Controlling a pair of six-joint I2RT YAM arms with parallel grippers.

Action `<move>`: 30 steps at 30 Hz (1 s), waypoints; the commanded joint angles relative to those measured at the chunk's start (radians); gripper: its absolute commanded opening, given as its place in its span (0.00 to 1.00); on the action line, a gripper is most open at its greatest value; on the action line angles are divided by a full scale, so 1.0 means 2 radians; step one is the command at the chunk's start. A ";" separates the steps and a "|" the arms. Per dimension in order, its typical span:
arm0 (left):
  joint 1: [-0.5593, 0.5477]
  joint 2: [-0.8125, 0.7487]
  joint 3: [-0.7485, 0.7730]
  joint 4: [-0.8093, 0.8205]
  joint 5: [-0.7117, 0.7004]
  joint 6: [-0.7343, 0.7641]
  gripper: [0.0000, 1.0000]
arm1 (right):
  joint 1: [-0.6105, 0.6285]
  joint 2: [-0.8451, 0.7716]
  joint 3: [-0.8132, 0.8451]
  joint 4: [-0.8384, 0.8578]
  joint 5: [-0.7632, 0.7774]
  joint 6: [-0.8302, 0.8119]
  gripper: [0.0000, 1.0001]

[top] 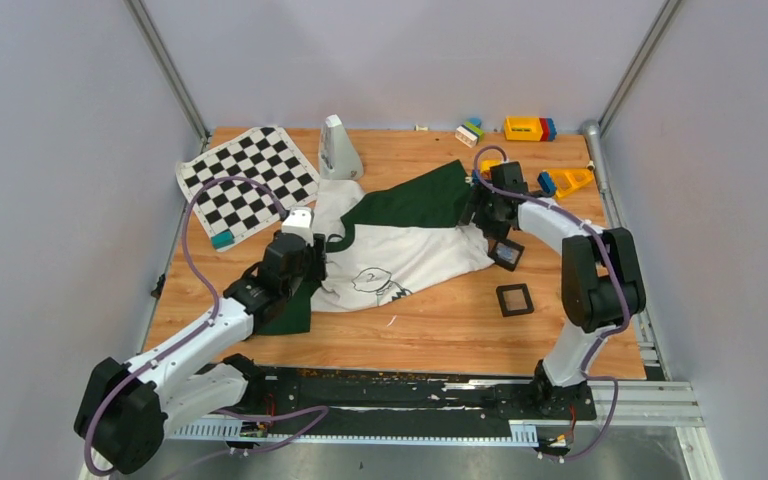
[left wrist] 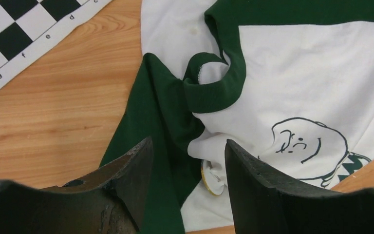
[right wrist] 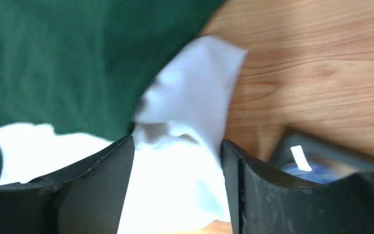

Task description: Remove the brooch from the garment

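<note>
The garment [top: 410, 245], a white T-shirt with dark green sleeves and a cartoon on the chest, lies rumpled across the table's middle. The brooch [left wrist: 209, 179] is a small round disc with a yellow-gold rim, pinned in a white fold [left wrist: 297, 73] beside the green sleeve. My left gripper [left wrist: 189, 141] is open and hovers just above it, the brooch close to the right finger [left wrist: 253, 185]. In the top view this gripper [top: 310, 268] is at the shirt's left edge. My right gripper [top: 482, 215] is at the shirt's right edge, jaws [right wrist: 177, 140] apart with a bunch of white cloth [right wrist: 190, 97] between them.
Two small black square trays [top: 514, 299] [top: 506, 254] sit right of the shirt, one right by the right gripper [right wrist: 321, 156]. A chequered mat [top: 248, 180] lies at the back left, a white cone-shaped object [top: 338, 148] behind the shirt, toy blocks [top: 528, 128] along the back edge.
</note>
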 commanded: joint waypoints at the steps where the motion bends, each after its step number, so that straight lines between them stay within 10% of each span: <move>1: 0.003 0.024 0.010 0.011 0.026 0.001 0.65 | 0.044 -0.053 0.006 -0.004 -0.065 -0.041 0.69; 13: 0.051 0.112 0.030 0.028 0.134 -0.012 0.76 | 0.225 -0.094 -0.039 0.012 -0.002 -0.027 0.69; 22: 0.062 0.106 0.018 0.046 0.164 -0.015 0.41 | 0.296 -0.024 -0.002 0.021 -0.019 -0.040 0.60; 30: 0.063 0.126 0.008 0.148 0.344 0.001 0.00 | 0.295 -0.018 0.012 0.022 -0.003 -0.072 0.53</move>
